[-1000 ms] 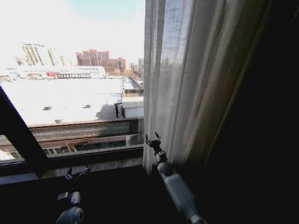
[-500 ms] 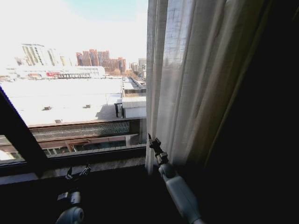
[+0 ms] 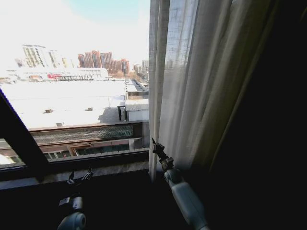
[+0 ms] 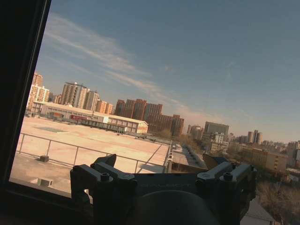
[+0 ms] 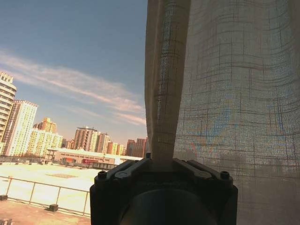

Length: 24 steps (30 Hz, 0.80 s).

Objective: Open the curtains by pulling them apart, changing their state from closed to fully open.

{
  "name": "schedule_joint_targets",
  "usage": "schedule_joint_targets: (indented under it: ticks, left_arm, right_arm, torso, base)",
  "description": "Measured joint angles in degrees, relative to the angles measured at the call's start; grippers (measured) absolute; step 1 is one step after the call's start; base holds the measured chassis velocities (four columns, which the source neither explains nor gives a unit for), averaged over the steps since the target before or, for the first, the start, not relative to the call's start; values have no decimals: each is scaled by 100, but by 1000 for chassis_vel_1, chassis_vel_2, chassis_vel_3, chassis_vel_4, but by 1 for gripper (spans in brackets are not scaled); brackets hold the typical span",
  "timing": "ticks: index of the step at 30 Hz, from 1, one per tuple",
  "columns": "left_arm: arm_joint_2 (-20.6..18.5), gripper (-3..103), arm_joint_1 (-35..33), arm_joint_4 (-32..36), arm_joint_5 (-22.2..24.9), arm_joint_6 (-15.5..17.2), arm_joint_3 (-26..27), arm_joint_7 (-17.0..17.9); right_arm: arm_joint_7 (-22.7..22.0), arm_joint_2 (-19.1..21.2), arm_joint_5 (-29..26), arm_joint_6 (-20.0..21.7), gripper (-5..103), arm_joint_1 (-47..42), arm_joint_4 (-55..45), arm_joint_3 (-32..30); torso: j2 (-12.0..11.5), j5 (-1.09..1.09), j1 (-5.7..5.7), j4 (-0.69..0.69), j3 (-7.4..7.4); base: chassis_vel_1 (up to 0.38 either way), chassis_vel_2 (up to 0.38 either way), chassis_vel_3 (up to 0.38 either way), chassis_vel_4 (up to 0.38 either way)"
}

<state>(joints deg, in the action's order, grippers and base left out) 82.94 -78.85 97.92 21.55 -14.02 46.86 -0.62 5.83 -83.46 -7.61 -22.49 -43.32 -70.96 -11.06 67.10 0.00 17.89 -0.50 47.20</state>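
pinching the leading edge of the curtain, my right pincer (image 3: pixel 154 144) is closed on a bunched fold of the sheer fabric, low down near the sill. in the right wrist view the right pincer (image 5: pixel 161 165) has its two jaws drawn together, and a narrow gathered pleat rises straight up out of the seam between them, so the cloth is truly caught, not just brushed. i judge the hold sits on the very edge because that is the part that leads the panel along; a grip further into the pleats would only bunch the middle.

from there outward, the curtain (image 3: pixel 201 81) hangs as one tall gathered mass on my right side, its free edge falling almost straight down to where i hold it. the weave is thin enough that sky and buildings show through it in the wrist view. to the left of that edge the glass is bare, and the rooftops and the city lie open to view. so this side looks largely drawn back, though how much travel remains to the right i cannot tell, since the far end is lost in shadow.

my left pincer (image 3: pixel 79 178) waits low by the dark window sill (image 3: pixel 96 165), well apart from the fabric, jaws spread and gripping nothing; the left pincer (image 4: pixel 161 180) faces plain glass. a dark window frame bar (image 3: pixel 19 139) slants across the lower left.
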Motion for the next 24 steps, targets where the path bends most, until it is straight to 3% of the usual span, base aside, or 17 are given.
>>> schedule_joint_targets:
  ticks: [10, 24]
  left_arm:
    - [0, 100, 0, 0, 0, 0, 1, 0]
    - [0, 100, 0, 0, 0, 0, -1, 0]
  right_arm:
    - [-3, 33, 1, -8, 0, 72, 69, -13]
    - [-54, 62, 24, -170, 0, -19, -15, 4]
  torso:
    - [0, 0, 0, 0, 0]
    - [0, 0, 0, 0, 0]
  base:
    - [-134, -133, 148, 131]
    - [-302, -293, 302, 294]
